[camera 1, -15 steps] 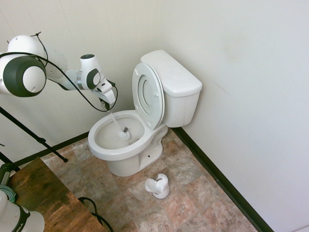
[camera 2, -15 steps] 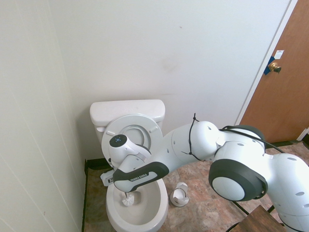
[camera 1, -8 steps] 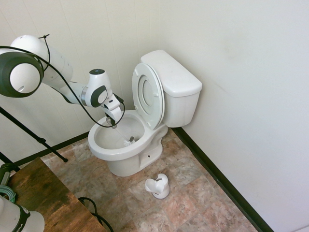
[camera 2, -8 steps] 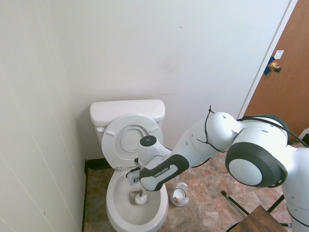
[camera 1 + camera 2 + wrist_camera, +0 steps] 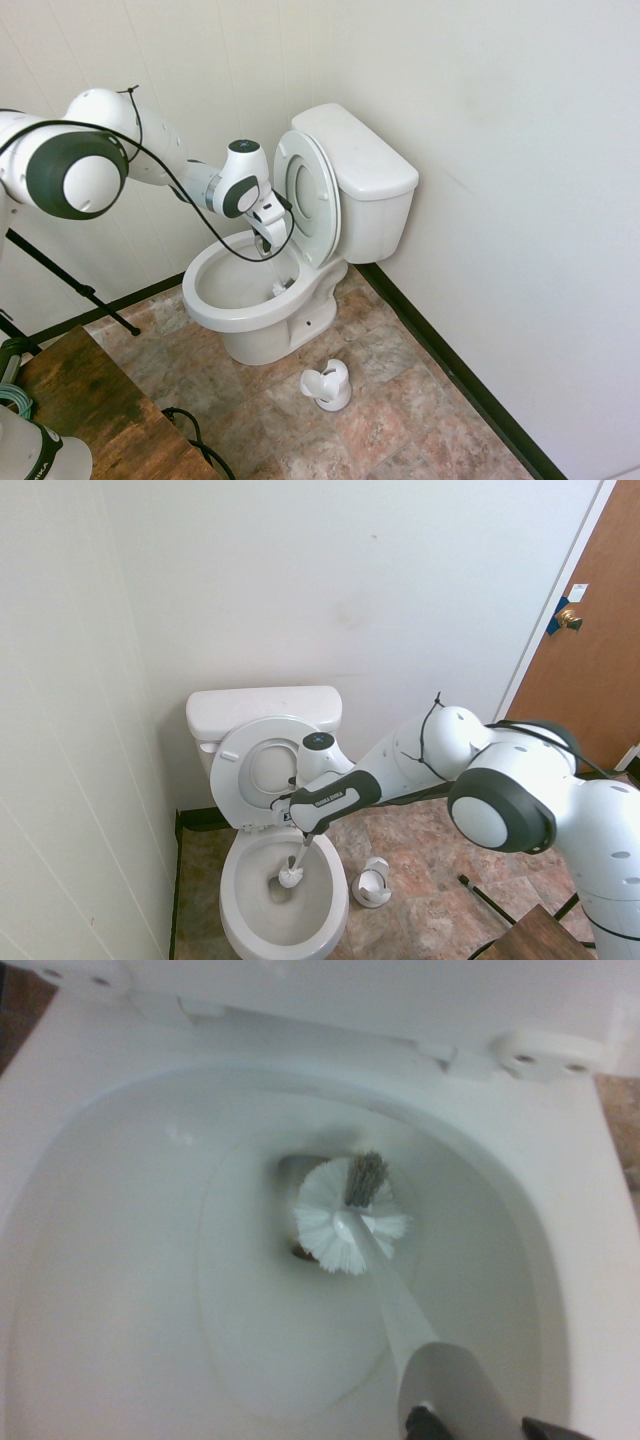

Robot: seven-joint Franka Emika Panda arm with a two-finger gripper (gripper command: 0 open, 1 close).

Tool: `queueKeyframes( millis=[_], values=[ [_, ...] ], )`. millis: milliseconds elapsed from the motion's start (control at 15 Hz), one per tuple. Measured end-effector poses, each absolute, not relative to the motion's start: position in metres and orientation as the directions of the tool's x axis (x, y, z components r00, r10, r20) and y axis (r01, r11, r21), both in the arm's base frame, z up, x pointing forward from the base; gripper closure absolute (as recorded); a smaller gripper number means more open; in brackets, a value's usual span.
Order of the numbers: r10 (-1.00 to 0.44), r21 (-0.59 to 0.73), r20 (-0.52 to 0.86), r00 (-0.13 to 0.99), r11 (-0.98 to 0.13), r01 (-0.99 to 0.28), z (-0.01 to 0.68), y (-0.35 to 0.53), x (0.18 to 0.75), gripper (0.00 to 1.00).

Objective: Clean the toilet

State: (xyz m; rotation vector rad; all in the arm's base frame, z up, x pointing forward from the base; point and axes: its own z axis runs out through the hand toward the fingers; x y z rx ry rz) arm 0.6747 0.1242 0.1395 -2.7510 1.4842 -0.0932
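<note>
The white toilet [image 5: 216, 311] stands against the back wall with its ring seat and lid [image 5: 306, 196] raised against the tank [image 5: 362, 160]. My gripper [image 5: 267, 240] hangs over the back of the bowl, close to the raised seat, shut on the handle of a white toilet brush [image 5: 279, 289]. The brush slants down into the bowl. From the other side, the gripper [image 5: 303, 832] holds the brush with its head [image 5: 290, 878] low in the toilet [image 5: 232, 920] bowl. In the wrist view the brush head [image 5: 350, 1226] rests at the drain of the toilet [image 5: 600, 1260].
A small white brush holder [image 5: 328, 385] sits on the tiled floor in front of the bowl, also seen as the holder [image 5: 372, 883] from the other side. A wooden table corner [image 5: 90, 400] is at the lower left. A brown door [image 5: 590, 660] stands at the right.
The arm has swung from the bowl's outer side toward the raised seat and tank. The brush head has travelled with it across the bowl toward the back. The grip is unchanged.
</note>
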Motion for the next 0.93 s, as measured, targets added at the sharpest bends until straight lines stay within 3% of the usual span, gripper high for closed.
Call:
queueKeyframes(
  millis=[400,933],
  values=[
    [-0.803,-0.052,0.091,0.589,-0.594,-0.803,0.152,0.204,0.715,1.0],
    [-0.799,-0.06,0.155,0.581,-0.594,-0.802,0.22,0.218,0.704,1.0]
  ],
)
